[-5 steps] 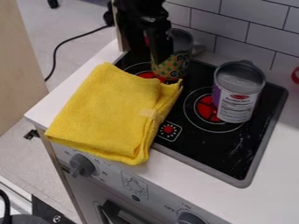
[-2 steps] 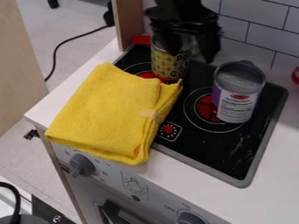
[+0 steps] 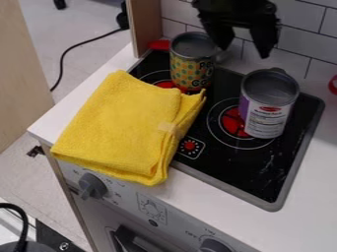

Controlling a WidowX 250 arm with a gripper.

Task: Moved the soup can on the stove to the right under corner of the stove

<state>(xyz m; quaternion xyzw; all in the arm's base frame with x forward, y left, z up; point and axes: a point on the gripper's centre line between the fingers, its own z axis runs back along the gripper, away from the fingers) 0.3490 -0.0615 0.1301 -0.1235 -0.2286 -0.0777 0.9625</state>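
The spread, empty claw (image 3: 245, 51) is hanging above the stove (image 3: 227, 165) while the likely soup can (image 3: 266, 115) is awaiting its entire move to the lower right corner (image 3: 275, 203).

Toy kitchen (image 3: 181, 216): stove (image 3: 227, 167), tiled wall (image 3: 301, 40)

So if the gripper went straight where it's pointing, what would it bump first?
Probably the white-and-purple can: the gripper points down, and the can's rim shows just below. Depth is unclear, though, so it might miss and meet the black stove top instead.
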